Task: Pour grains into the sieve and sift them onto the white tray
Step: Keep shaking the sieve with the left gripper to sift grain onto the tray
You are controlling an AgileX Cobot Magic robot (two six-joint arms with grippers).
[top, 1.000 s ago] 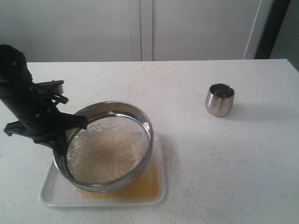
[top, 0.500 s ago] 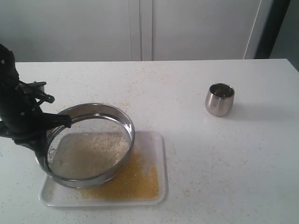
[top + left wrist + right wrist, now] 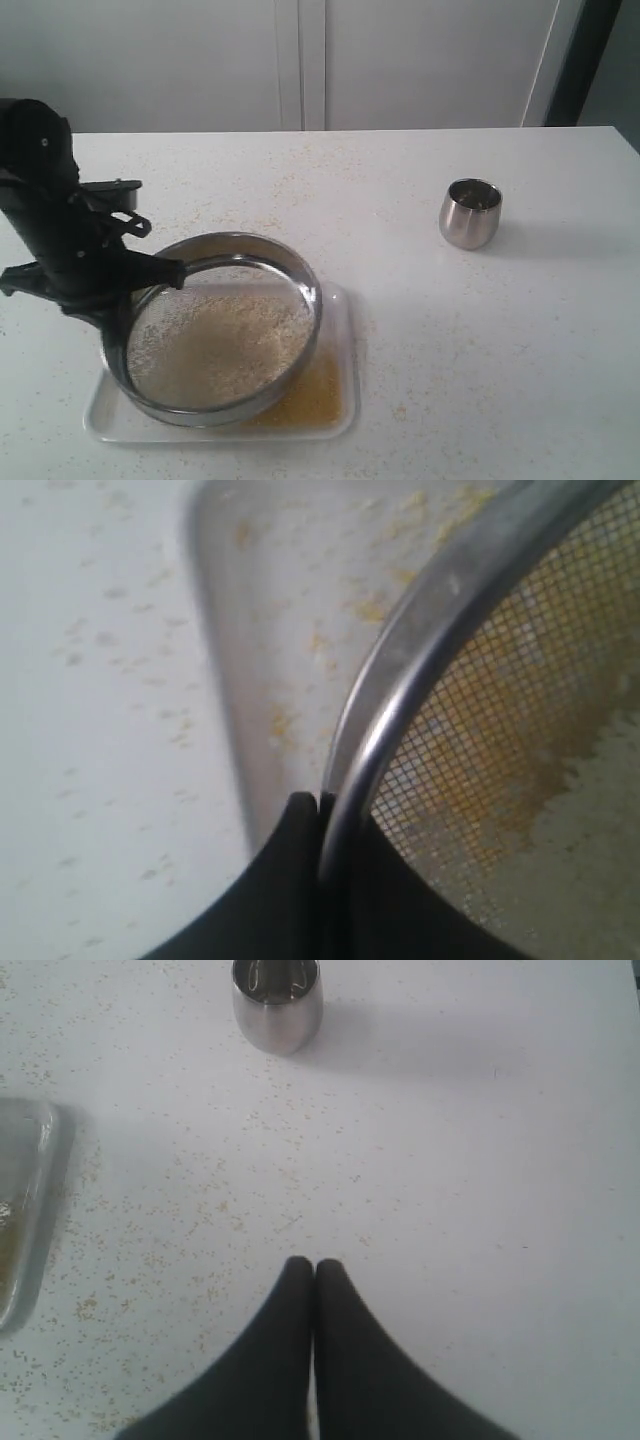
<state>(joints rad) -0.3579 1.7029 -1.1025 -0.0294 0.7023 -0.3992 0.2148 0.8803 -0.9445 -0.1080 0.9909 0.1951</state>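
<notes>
The table (image 3: 480, 380) takes up nearly the whole scene, its far edge meeting the pale wall, and its whole right half is open surface except for the cup. The tray (image 3: 346, 322) lies flat close to the near left edge, its longer sides running across the exterior view, with bare table just beside its right rim. The sieve (image 3: 312, 283) sits over the tray's left and middle, mouth up and about level; being round it has no long axis, and I can't tell whether its bottom touches the tray. Its near and left rim come almost to the tray's edges, while a strip of tray shows past its right side. The left gripper (image 3: 318, 805) pinches the sieve's left rim, one finger outside the metal wall and one inside over the mesh. The cup (image 3: 470, 213) stands upright well apart on the right, with clear room all around it. The right gripper (image 3: 314, 1270) hangs over bare table with its fingers pressed together, the cup ahead of its tips and a tray corner off to one side. Pale grains (image 3: 225, 340) cover the mesh, golden ones lie on the tray by its near right corner, and strays dot the table.
</notes>
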